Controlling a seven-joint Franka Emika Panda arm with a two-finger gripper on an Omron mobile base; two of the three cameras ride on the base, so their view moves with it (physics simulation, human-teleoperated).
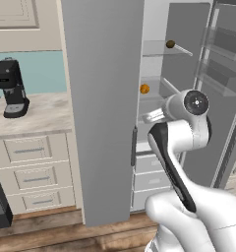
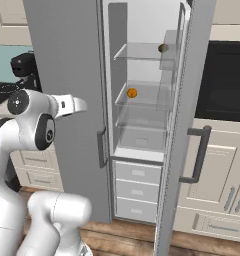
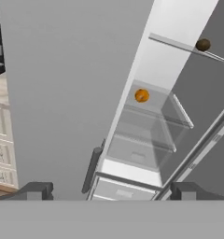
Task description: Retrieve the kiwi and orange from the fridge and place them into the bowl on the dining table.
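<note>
Left base view: fridge, right door swung open, left door closed. Orange on middle glass shelf; kiwi on shelf above. Arm raised in front of the opening.

Right base view: orange near shelf's left front; kiwi higher, further right.

Hand view: gripper, tips set wide apart, holding nothing. Orange lies ahead and slightly right of the claw's midline, well apart; kiwi further off to the right.
</note>
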